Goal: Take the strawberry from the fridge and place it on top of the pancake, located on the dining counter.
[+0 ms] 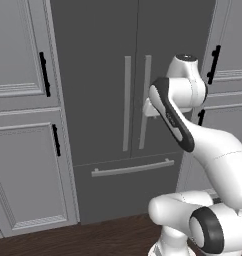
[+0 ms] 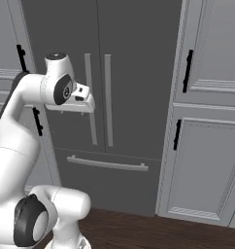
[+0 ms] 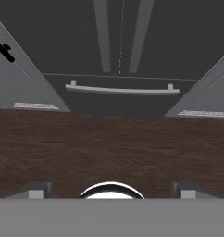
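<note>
- The fridge (image 1: 128, 100) stands shut between light-grey cabinets (image 1: 28, 125); both doors are closed, and its two long vertical handles (image 1: 135, 102) lie side by side at the centre seam, with the drawer handle (image 1: 133, 168) below.
- The strawberry is judged to be behind these closed doors; it cannot be confirmed from here.
- The tool (image 3: 111, 192) is spread wide and holds nothing; in the hand view its two finger tips (image 3: 36, 190) stand far apart over the dark wooden floor (image 3: 109, 148), aimed low toward the fridge base.
- Risk: the two handles sit close together, so wide jaws may straddle both or catch the wrong door.
- Risk: the tool points downward; a poorly aligned reach may glance off the handle or strike the door face.
- Risk: the arm (image 1: 193, 130) folds near the doors, so a swinging door may hit the elbow or base.
- Writing: no brand, label or readable text appears on the fridge or cabinets.
</note>
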